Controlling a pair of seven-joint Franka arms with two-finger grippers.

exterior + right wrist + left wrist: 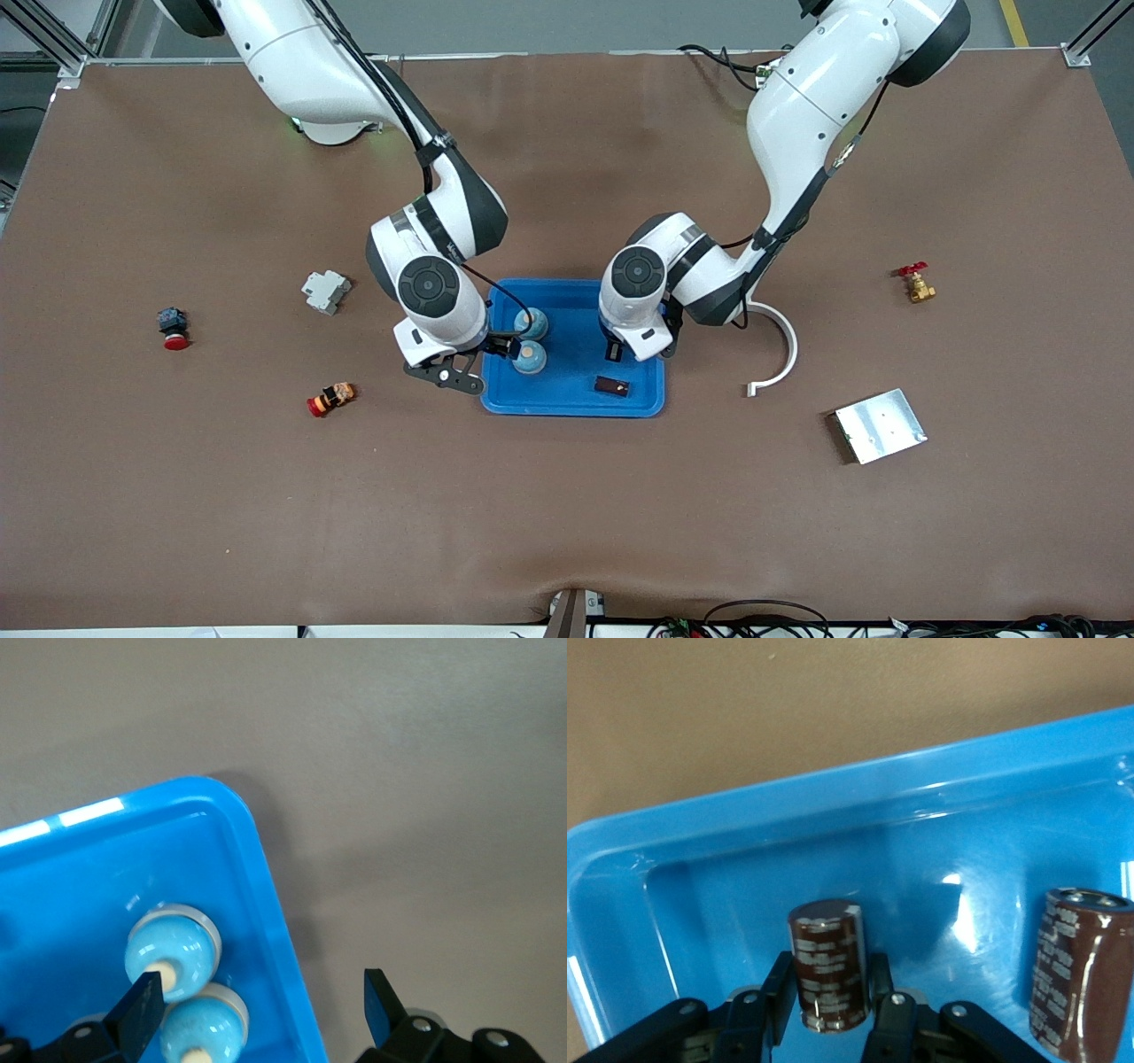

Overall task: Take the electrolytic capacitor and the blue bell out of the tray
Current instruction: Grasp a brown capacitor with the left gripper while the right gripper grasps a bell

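**Left gripper clamps capacitor in tray**

One electrolytic capacitor [827, 964] lies on its side in the tray [567, 403], pinched between the fingers of the left gripper [827, 1005], its long axis horizontal, so a straight lift should free it. A second capacitor [1079, 970] lies beside it. Two blue bells [173, 952] sit at the tray's right-arm end, where the right gripper [266, 1005] hangs wide open, straddling the rim above the bench [567, 514], holding nothing.

Tray [833, 793] glossy blue plastic; capacitor [827, 961] shiny brown sleeve; table [567, 514] matt brown; plate [880, 425] bare metal.
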